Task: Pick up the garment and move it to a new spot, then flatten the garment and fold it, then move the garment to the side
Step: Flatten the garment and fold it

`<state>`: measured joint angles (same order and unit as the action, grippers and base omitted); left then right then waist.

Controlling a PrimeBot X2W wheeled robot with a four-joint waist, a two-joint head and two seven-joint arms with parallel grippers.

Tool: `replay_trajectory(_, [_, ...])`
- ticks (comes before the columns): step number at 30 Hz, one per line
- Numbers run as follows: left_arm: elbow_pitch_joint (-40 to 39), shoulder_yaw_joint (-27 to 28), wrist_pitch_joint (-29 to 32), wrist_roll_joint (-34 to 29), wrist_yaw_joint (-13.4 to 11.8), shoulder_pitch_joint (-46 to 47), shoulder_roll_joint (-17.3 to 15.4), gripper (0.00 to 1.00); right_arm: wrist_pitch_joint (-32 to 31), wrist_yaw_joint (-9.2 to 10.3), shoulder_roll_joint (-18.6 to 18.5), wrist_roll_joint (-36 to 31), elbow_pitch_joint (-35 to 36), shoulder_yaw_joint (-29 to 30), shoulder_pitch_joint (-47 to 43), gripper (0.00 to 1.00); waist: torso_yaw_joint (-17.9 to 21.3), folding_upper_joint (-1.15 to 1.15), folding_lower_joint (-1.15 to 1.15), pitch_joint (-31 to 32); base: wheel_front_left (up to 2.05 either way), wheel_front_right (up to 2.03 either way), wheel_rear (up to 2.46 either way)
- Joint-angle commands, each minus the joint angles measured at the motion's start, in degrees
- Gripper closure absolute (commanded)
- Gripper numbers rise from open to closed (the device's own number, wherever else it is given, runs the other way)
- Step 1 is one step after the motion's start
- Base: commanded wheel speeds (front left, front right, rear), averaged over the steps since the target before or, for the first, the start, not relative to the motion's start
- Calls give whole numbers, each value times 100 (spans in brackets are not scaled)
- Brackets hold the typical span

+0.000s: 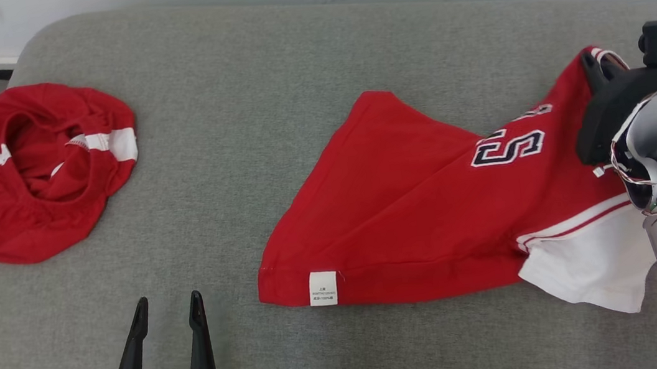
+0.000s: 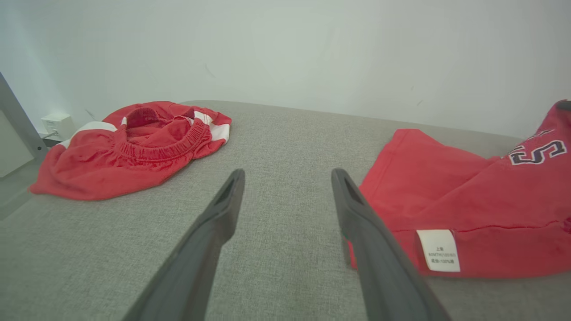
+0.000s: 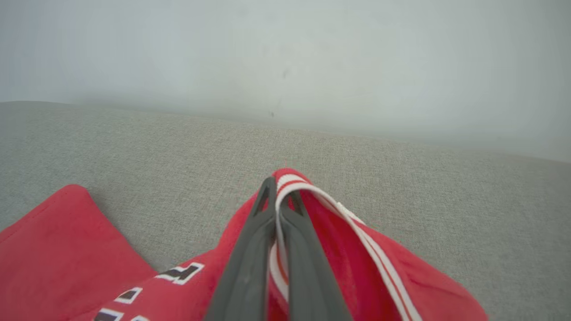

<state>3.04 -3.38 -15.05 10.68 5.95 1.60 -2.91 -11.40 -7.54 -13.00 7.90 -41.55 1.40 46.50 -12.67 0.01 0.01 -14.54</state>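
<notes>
Here the red, white-sleeved shirt (image 1: 407,212) lies rumpled, right gripper (image 3: 281,194) pinching its striped collar (image 3: 339,210), left gripper (image 1: 168,301) spread.

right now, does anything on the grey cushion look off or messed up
The red shirt is askew: the right gripper is shut on its striped collar, holding that end raised so the cloth slants and wrinkles. The red shorts lie crumpled in a heap at the far left. Nothing looks torn.
</notes>
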Motion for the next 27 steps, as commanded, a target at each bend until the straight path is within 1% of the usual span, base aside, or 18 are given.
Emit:
replay_trajectory(1, [1, 0, -19, 47, -27, 62, 3, 0, 101, 11, -60, 80, -111, -30, 45, 0, -79, -1, -1, -27, 0, 0, 0])
replay_trajectory(7, [25, 102, -19, -17, -35, -86, 2, 0, 320, 11, -145, 335, -437, -207, -114, 0, 11, -1, -1, 170, 0, 0, 0])
replay_trajectory(11, [27, 193, -19, -74, -42, -191, 2, 0, 515, 11, -181, 509, -381, -247, -257, 0, 163, -1, -1, 332, 0, 0, 0])
replay_trajectory(16, [50, 276, -19, -128, -69, -303, 1, 0, 764, 11, -211, 625, -69, -203, -608, 0, 366, -1, -1, 535, 0, 0, 0])
replay_trajectory(21, [79, 353, -19, -158, -71, -403, 2, 0, 895, 11, -134, 738, 374, -72, -1135, 0, 566, -1, -1, 763, 0, 0, 0])
replay_trajectory(27, [99, 426, -19, -182, -60, -474, 2, 0, 1008, 11, -73, 637, 980, 31, -1716, 0, 694, -1, -1, 971, 0, 0, 0])
